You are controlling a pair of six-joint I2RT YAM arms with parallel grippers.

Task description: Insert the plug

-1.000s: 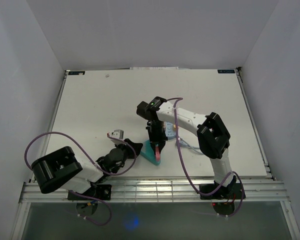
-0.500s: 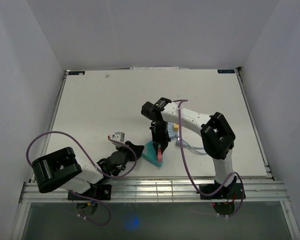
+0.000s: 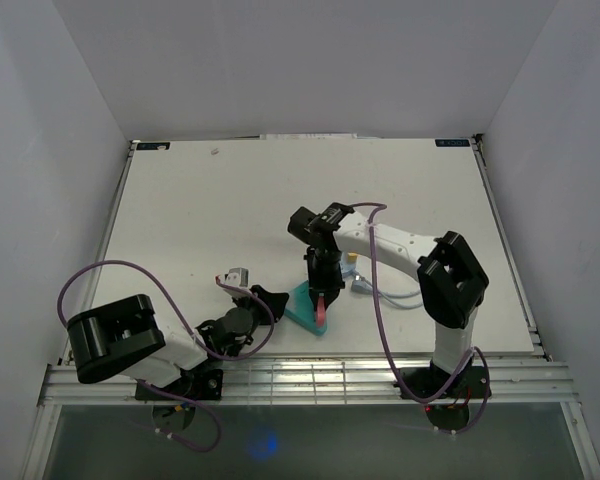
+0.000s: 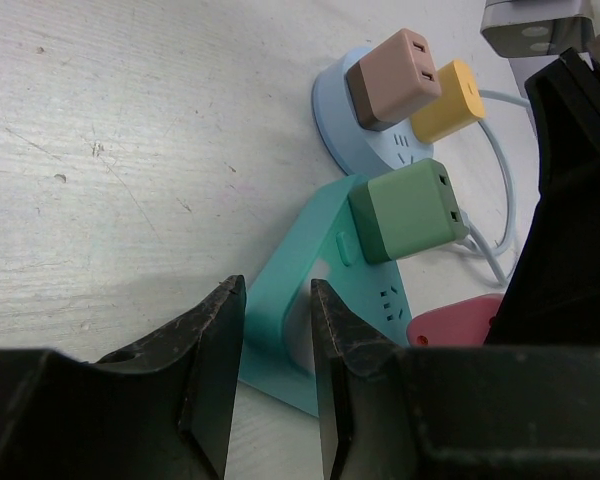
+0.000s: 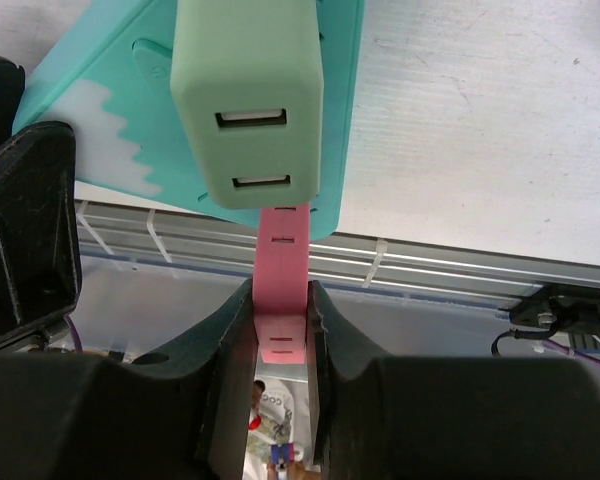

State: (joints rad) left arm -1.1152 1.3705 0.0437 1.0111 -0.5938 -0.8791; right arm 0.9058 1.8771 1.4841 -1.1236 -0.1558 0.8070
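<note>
A teal power strip (image 3: 298, 306) lies near the table's front edge, tilted up in the left wrist view (image 4: 295, 290). A green USB charger (image 4: 405, 215) is plugged into it, close up in the right wrist view (image 5: 248, 100). My right gripper (image 5: 280, 300) is shut on the flat pink plug (image 5: 283, 255), holding it at the strip's near end (image 3: 321, 312), beside the green charger. My left gripper (image 4: 277, 300) is shut on the strip's left edge, teal filling the gap between its fingers.
A round light-blue socket (image 4: 365, 135) carries a brown charger (image 4: 395, 78) and a yellow one (image 4: 452, 98), just behind the strip. Its pale cable (image 3: 390, 293) runs right. The table's front rail (image 3: 310, 375) is close below the strip.
The right arm's wrist and elbow have shifted a little right and toward the front, the pink plug staying over the strip. The left arm has edged slightly nearer.
</note>
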